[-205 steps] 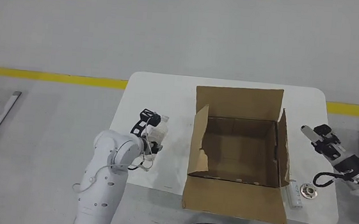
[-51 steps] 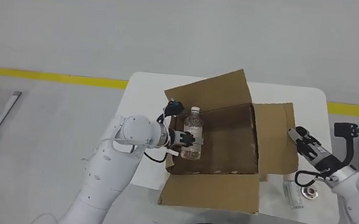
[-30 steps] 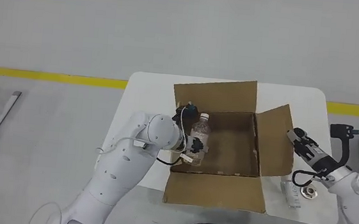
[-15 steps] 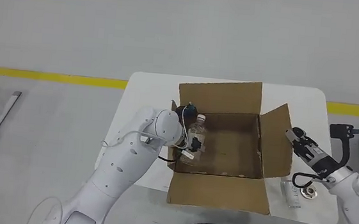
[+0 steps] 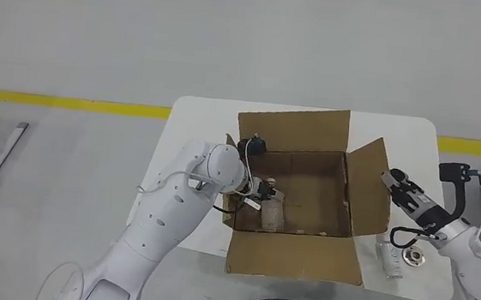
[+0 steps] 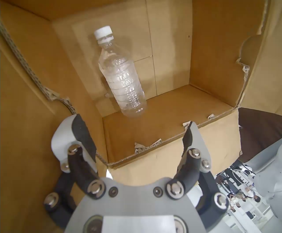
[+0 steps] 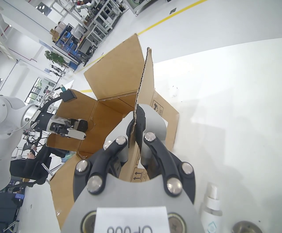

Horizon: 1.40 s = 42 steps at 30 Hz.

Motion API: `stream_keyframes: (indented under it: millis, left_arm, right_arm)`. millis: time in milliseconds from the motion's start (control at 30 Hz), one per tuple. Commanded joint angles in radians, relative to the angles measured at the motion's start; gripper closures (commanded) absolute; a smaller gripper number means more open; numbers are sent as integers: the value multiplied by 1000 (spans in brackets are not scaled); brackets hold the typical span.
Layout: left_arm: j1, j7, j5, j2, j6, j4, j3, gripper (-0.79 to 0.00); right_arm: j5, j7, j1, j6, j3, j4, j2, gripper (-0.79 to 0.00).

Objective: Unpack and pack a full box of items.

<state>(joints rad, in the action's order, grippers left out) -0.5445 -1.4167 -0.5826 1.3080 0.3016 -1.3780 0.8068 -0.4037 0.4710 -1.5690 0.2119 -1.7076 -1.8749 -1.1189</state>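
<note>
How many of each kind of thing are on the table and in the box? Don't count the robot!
Cardboard box: 1
Clear plastic bottle, inside the box: 1
White spray bottle, on the table: 1
Small round metal piece, on the table: 1
Total: 4

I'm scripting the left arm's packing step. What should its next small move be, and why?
Probably lift the left end effector straight up out of the box. Its fingers stand open and the bottle is apart from them, inside the box, so nothing is held. The right end effector pinches a flap.
</note>
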Motion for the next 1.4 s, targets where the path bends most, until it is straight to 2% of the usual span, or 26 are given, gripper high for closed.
stream_keyframes:
  millis: [0,133,167,200,233,333,367,500,600,767,800,833,867,900,933,1200,1267,1367]
  left_arm:
    - [-7,33,12,-4,-47,-23,20,-785]
    - [-46,82,38,-23,-137,-86,91,-785]
    - [-55,100,14,-31,-151,-113,112,-785]
    - [-71,113,-2,-38,-162,-141,132,-785]
    - [-88,124,-19,-46,-167,-171,156,-785]
    - [-151,174,-67,-70,-176,-283,243,-785]
    - [-175,186,-89,-77,-179,-321,269,-785]
    - [-271,248,-141,-101,-163,-452,379,-785]
    - [-332,284,-147,-112,-146,-509,450,-785]
    - [-404,314,-161,-125,-108,-532,541,-785]
    - [-411,310,-166,-127,-100,-527,550,-785]
    - [-419,309,-158,-128,-93,-521,558,-785]
    - [-424,305,-155,-129,-89,-515,562,-785]
    - [-426,299,-152,-130,-86,-509,563,-785]
    - [-426,298,-147,-130,-83,-505,563,-785]
    - [-426,298,-147,-130,-83,-505,563,-785]
    - [-426,298,-147,-130,-83,-505,563,-785]
    - [-426,298,-147,-130,-83,-505,563,-785]
  right_arm:
    - [-3,-6,3,9,-1,6,1,0]
    - [-14,-28,5,41,-3,24,1,-3]
    - [-19,-37,5,52,-3,29,2,-120]
    - [-20,-43,5,59,-3,35,2,-188]
    - [-12,-54,5,66,-4,40,1,-296]
    - [-7,-75,6,84,-9,47,1,-739]
    - [-6,-82,5,89,-12,47,1,-785]
    - [-27,-129,1,111,-40,40,3,-785]
    - [-85,-165,-7,124,-72,22,5,-785]
    - [-229,-212,-41,124,-135,-10,11,-785]
    - [-262,-217,-46,126,-145,-15,13,-754]
    - [-306,-220,-52,132,-156,-20,15,-385]
    - [-345,-223,-58,136,-165,-25,16,-342]
    - [-396,-225,-65,138,-176,-32,18,-256]
    - [-450,-226,-72,150,-183,-43,21,-6]
    - [-747,-277,-151,216,-250,-82,32,0]
    - [-759,-285,-158,186,-254,-79,30,0]
    - [-698,-295,-160,152,-240,-77,25,0]
